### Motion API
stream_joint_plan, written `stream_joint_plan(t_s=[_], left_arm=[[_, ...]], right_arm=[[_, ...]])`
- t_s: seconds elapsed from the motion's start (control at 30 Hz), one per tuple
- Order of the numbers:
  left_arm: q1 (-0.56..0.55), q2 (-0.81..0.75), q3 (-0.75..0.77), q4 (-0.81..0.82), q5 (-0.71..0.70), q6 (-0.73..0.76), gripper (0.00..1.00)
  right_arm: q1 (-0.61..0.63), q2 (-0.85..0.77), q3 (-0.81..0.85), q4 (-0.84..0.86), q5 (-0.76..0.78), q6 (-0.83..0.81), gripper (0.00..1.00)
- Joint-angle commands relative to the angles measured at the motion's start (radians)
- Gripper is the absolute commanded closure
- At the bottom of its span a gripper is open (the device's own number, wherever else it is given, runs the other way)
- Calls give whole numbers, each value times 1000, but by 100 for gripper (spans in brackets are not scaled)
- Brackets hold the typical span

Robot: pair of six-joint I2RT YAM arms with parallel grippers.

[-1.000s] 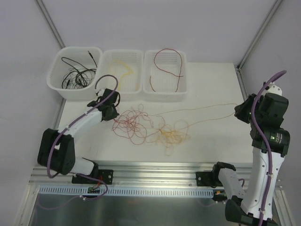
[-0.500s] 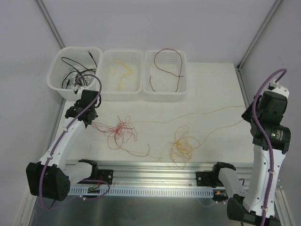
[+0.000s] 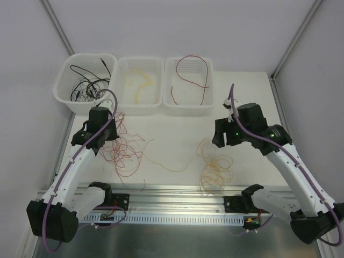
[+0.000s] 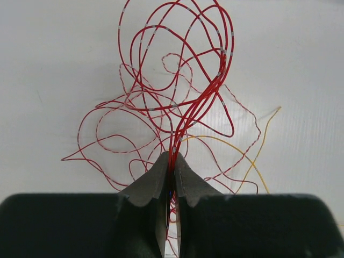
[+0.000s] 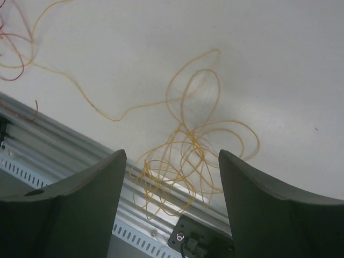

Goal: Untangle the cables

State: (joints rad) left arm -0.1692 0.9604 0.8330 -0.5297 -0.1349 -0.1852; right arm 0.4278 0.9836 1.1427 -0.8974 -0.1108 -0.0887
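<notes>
Though the top view leaves both claw tips hard to make out, red cables [image 3: 122, 149] lie left and yellow cables [image 3: 215, 167] near-right on the surface [image 3: 247, 97]; the left wrist view shows the left claw [image 4: 171, 164] pinching the red cables, the right wrist view the right claw [image 5: 171, 161] spread, empty.

Robot lab cell — white table [image 3: 252, 97], alu rail [image 3: 177, 201], 3 bins [image 3: 141, 109]

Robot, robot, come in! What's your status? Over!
Left gripper shut on red cables. Right gripper open above yellow cables. One yellow strand crosses the red loops.
</notes>
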Motion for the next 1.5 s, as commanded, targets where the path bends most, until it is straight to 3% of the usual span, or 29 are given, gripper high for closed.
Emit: stream_joint_plan(t_s=[0.0,0.2,0.4,0.57,0.83,0.93,1.03,1.07,1.23,1.33,1.47], left_arm=[[0,-34,-23,54,89,35,94],[0,-45,-37,63,106,27,94],[0,-43,-41,63,90,30,94],[2,-42,-43,60,77,30,94],[2,-38,-44,62,63,32,94],[0,-40,-48,62,57,32,94],[0,-43,-48,62,41,32,94],[0,-46,-51,62,37,32,94],[2,-49,-54,59,-31,24,95],[2,-54,-55,43,-118,9,96],[5,-51,-52,25,-176,-8,98]], right_arm=[[191,58,-17,217,-75,-17,26],[411,377,35,512,-119,-26,28],[505,680,159,762,-201,76,30],[546,831,233,942,-246,196,31],[585,997,296,1031,-306,276,38],[585,1027,298,1032,-306,288,51],[585,1017,267,1011,-262,267,79],[580,985,250,1003,-247,261,99],[520,755,82,902,-113,204,99],[413,551,-15,740,-23,172,99],[162,279,-134,559,49,127,99]])
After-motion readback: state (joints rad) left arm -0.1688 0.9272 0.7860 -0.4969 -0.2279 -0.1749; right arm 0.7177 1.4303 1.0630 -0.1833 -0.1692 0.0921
